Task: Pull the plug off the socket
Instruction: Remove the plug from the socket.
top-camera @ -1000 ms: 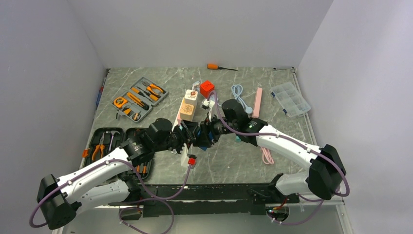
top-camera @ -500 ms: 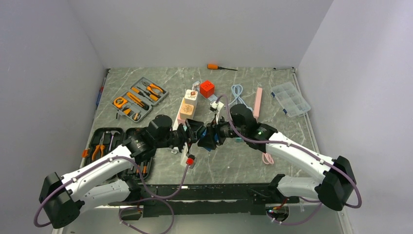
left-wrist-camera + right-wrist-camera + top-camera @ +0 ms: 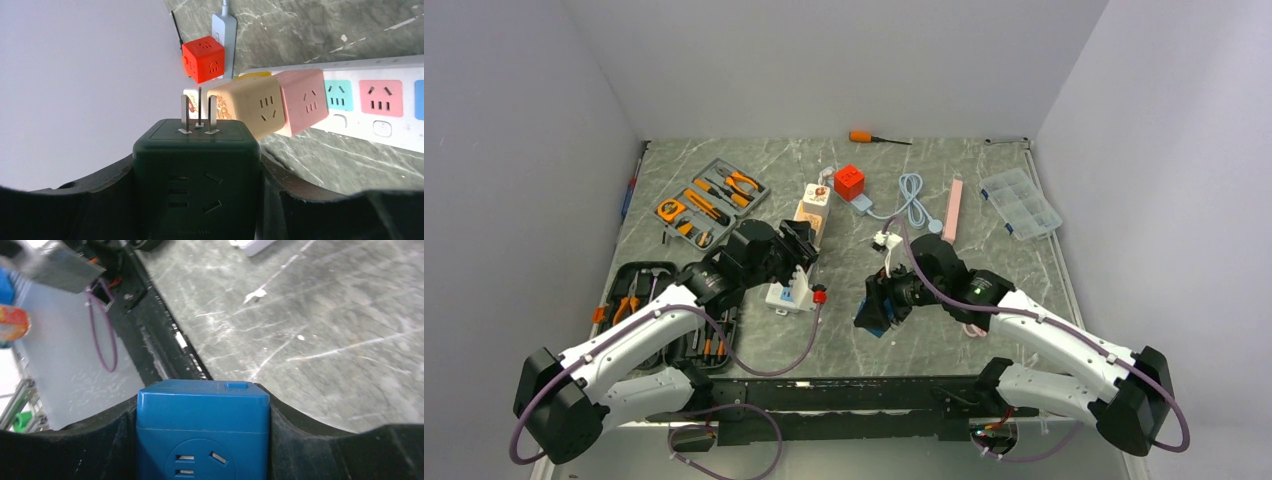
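While scanning from the left edge, logged an open black tool case [image 3: 639,290] and, behind it, a grey tool tray [image 3: 712,200] of orange-handled tools.

Next over, found the left gripper [image 3: 798,248] over the white power strip [image 3: 789,295] in the overhead view, jaws clamped on the sides of a dark green cube plug [image 3: 196,170]. Saw its metal prongs [image 3: 199,114] bare, pointing away from the wrist. Beyond the prongs, noted a beige cube [image 3: 247,107] touching a pink cube [image 3: 302,100], and a red cube [image 3: 202,59] farther back. The beige and pink cubes sat plugged into the strip.

Farther right, found the right gripper [image 3: 876,308] low over the marbled table [image 3: 924,340], nearer the front edge, closed around a blue socket cube [image 3: 202,440]. Marked plug and socket as well apart, each in its own grip.

Toward the right side, recorded a coiled light blue cable [image 3: 912,192], a pink bar [image 3: 952,210] and a clear organiser box [image 3: 1021,203]; at the back edge, an orange screwdriver [image 3: 864,137].
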Available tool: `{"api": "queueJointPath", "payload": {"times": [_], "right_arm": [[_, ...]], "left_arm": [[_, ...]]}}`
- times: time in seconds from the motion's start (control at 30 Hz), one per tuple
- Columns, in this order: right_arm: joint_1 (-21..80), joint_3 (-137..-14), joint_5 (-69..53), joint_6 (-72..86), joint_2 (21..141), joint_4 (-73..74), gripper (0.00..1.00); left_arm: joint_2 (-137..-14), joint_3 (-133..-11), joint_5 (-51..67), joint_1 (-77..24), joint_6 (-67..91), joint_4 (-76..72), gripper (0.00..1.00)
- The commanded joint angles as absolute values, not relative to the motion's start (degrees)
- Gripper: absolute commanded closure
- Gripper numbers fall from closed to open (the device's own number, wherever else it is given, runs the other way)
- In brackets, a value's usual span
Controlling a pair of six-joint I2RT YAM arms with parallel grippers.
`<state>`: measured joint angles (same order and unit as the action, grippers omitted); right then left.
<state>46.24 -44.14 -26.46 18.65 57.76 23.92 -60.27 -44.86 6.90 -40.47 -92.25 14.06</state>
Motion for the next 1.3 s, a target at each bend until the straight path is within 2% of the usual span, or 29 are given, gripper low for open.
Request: {"api": "queueJointPath", "payload": {"times": [0.0,0.3,0.53,0.67,0.83,0.97,1.0,1.1,1.13,1.2,1.27], "right_arm": [[44.63,-43.35,-15.31,22.48,58.41,22.85,1.00],[40.56,-41.86,-3.81,28.70,75.68,14.98,1.00],[36.38,-43.86,3.39,30.17,89.42,10.97,1.00],[35.10,-43.83,12.38,33.42,91.70,11.61,1.00],[35.13,-47.00,26.22,36.77,94.36,19.58,1.00],[35.06,-48.67,32.82,39.82,94.30,24.86,0.99],[35.09,-49.13,33.89,40.48,93.92,25.73,0.94],[35.06,-48.89,35.30,40.70,92.22,25.95,0.66],[35.06,-48.81,35.39,40.43,91.86,25.67,0.50],[35.02,-48.78,35.44,40.19,91.47,25.68,0.30],[35.10,-48.39,34.44,39.58,90.80,24.51,0.23]], "left_arm": [[-58.89,-48.19,6.96,-40.85,-91.16,14.53,1.00],[-55.36,-50.37,19.62,-43.83,-87.86,28.13,1.00],[-55.56,-48.22,21.12,-45.16,-86.27,26.23,1.00],[-56.25,-47.70,21.73,-45.43,-84.64,25.30,1.00],[-56.29,-45.71,21.91,-45.44,-83.03,24.40,1.00],[-56.63,-43.75,23.78,-45.60,-83.28,22.07,1.00],[-57.03,-43.76,24.08,-45.71,-82.99,21.53,1.00],[-59.09,-44.45,24.83,-46.28,-81.02,20.31,1.00],[-59.98,-44.84,25.05,-46.58,-80.10,19.90,1.00],[-61.89,-45.64,25.60,-47.46,-77.52,18.60,1.00],[-64.19,-46.46,25.87,-48.63,-75.96,17.20,1.00]]}}
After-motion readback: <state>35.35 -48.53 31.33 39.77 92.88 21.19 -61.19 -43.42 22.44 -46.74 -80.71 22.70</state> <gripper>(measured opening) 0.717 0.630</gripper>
